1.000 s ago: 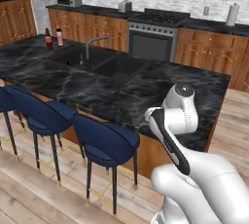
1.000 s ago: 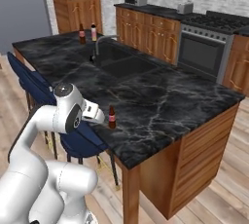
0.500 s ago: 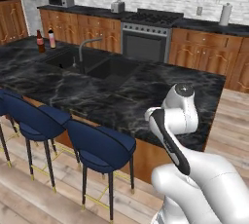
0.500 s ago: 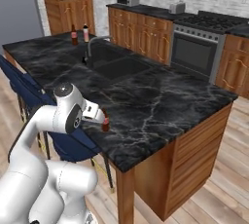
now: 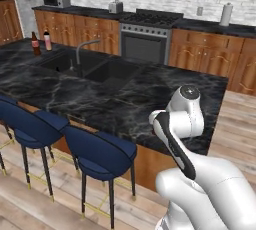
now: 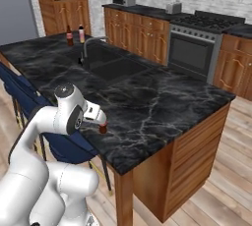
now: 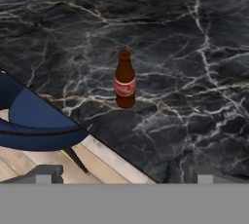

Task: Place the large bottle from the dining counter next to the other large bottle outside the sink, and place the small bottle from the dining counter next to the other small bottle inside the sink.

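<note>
Everything in both base views has slid over since a moment ago, so the base has driven along; the things themselves have not moved.

Your gripper (image 7: pixel 122 175) has its two fingers wide apart and nothing is in them.

The small bottle (image 7: pixel 125 79) stands upright on the dining counter (image 7: pixel 194 33), close to the counter's near edge. In the hand view it is at 12 o'clock from your fingers, with a blue stool (image 7: pixel 34 121) at 9 o'clock from it. In the right base view it is just beside the hand, at about 5 o'clock.

I think this bottle is light, hard and smooth like glass. It could slip, tip over or roll off the edge if you bump it. Take hold of the fat part, around the red label, not the thin neck. Squeeze gently.

The sink (image 6: pixel 110 65) is well away, up at 12 o'clock in the right base view.
</note>
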